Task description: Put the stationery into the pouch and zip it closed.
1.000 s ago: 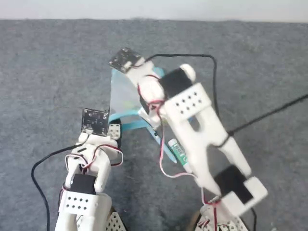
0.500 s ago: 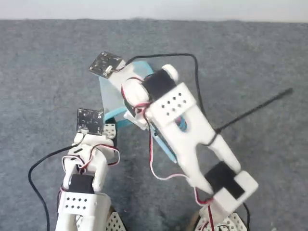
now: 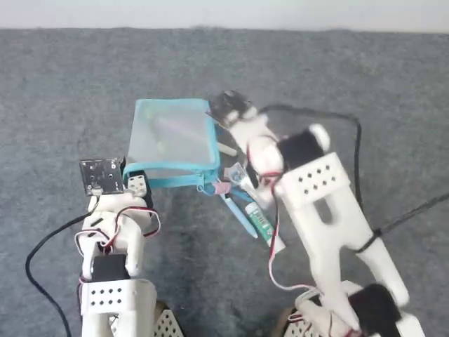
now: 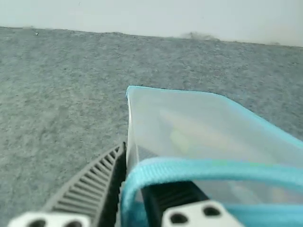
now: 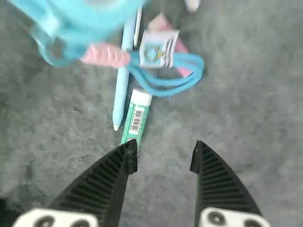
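Observation:
The translucent pouch (image 3: pixel 172 144) with teal edging lies flat on the grey carpet. My left gripper (image 3: pixel 137 184) is shut on its near teal edge (image 4: pixel 189 168) at the corner. From the pouch's other near corner hangs a pink zipper pull (image 3: pixel 221 187). Just past it lie a light blue pen (image 3: pixel 238 214) and a green glue stick (image 3: pixel 259 221). My right gripper (image 5: pixel 164 147) hovers open over the glue stick (image 5: pixel 134 118) and pen (image 5: pixel 122 80), touching neither. A blue cord (image 5: pixel 165 78) with a small tag (image 5: pixel 155 49) lies by the zipper pull (image 5: pixel 104 56).
Grey carpet (image 3: pixel 365 91) stretches all around, with open room to the left and far side of the pouch. Black cables (image 3: pixel 407 210) run off to the right from the right arm. A pale wall strip (image 4: pixel 189 14) borders the far edge.
My right arm swung off the pouch toward the right, uncovering it. The pouch now lies flat and further left. My left arm shifted left with the pouch edge in its grip.

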### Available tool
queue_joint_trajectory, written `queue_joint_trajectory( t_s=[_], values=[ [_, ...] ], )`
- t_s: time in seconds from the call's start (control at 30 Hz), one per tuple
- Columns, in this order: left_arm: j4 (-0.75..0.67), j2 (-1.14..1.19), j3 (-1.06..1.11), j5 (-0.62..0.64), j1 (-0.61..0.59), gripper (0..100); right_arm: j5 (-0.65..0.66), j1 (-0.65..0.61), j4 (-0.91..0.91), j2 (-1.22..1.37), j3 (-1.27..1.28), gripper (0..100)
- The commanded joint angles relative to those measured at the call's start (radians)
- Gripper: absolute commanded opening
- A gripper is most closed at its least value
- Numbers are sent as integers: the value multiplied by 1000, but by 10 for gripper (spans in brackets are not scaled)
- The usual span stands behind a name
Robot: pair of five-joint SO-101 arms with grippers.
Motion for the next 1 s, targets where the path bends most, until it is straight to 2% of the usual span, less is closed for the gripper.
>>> queue_joint_trajectory(
  t_s=[0.0,0.17,0.37,0.5,0.77,0.97],
  values=[
    [-37,-2,-70,15,-11,12,43,12,-148,-122,273,194],
    [-37,-2,-68,15,-9,12,38,13,-323,-140,457,194],
    [-35,-2,-67,15,-11,12,41,13,-351,-142,611,194],
    [-37,-2,-67,15,-6,12,46,16,-440,-142,701,194],
    [-32,-2,-65,15,-8,12,40,19,-486,-140,735,191],
    [-32,2,-65,15,-9,12,40,33,-527,-140,778,35]
  ],
)
